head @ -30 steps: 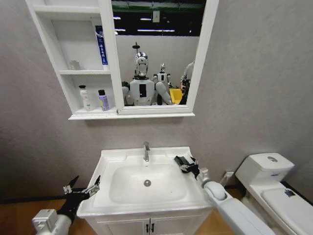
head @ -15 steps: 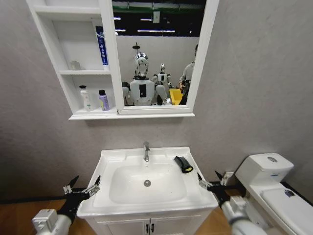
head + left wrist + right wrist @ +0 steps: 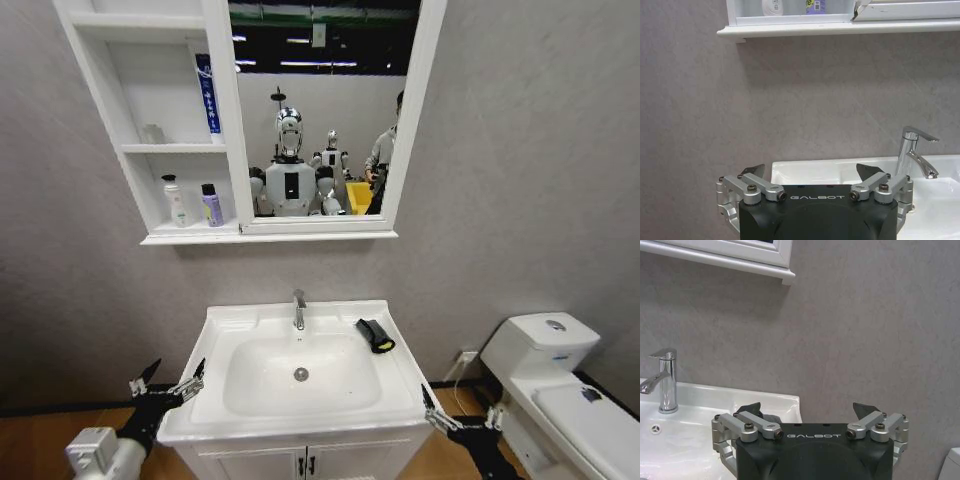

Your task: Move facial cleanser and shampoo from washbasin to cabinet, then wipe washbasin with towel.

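The black towel (image 3: 375,335) with its yellow-green edge lies on the right rim of the washbasin (image 3: 232,325). A white bottle (image 3: 175,200) and a purple bottle (image 3: 211,205) stand side by side in the lowest niche of the cabinet (image 3: 225,120); I cannot tell which is the facial cleanser and which the shampoo. My left gripper (image 3: 172,372) hangs open beside the basin's left front corner. My right gripper (image 3: 460,410) is open, off the basin's right front corner. In the wrist views both the left gripper (image 3: 810,172) and the right gripper (image 3: 807,410) are empty.
A chrome tap (image 3: 298,309) stands at the back of the basin. A white toilet (image 3: 560,385) sits to the right, close to my right arm. A blue tube (image 3: 207,93) stands in the cabinet's middle niche. The mirror (image 3: 315,110) reflects robots.
My right gripper has let go of the towel, leaving it on the basin's right rim, and has drawn back and up to the right front corner. The left arm has not moved.
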You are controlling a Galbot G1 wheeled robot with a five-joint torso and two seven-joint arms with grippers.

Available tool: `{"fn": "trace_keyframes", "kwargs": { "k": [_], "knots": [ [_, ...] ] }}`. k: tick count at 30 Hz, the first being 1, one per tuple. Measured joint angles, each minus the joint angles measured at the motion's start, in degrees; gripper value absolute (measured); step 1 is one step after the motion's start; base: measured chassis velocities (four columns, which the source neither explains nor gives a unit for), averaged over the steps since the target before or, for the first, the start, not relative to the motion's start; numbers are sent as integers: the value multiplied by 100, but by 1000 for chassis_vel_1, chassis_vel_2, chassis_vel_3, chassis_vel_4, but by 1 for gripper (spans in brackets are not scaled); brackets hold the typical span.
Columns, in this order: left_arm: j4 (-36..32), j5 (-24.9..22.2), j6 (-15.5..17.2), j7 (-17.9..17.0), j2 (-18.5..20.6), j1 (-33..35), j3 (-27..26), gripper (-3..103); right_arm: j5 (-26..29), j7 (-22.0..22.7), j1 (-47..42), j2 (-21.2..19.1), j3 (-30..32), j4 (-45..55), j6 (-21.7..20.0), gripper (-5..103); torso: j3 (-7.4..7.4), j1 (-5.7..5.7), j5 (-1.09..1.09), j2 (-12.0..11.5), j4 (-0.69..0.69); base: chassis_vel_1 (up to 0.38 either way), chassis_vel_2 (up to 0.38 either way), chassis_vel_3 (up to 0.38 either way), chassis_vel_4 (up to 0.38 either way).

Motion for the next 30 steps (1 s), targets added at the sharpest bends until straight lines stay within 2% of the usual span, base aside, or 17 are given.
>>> {"fn": "trace_keyframes", "kwargs": {
  "k": [19,30],
  "knots": [
    [0,0,-1,0,0,0,0,100,58,-19,71,-34,5,-22,-42,100,1,2,1,-1,0,3,-1,-2,1],
    [0,0,0,0,0,0,0,100,62,-19,78,-38,-1,-32,-46,100,1,3,1,-2,-1,124,-126,-139,120]
  ]
}}
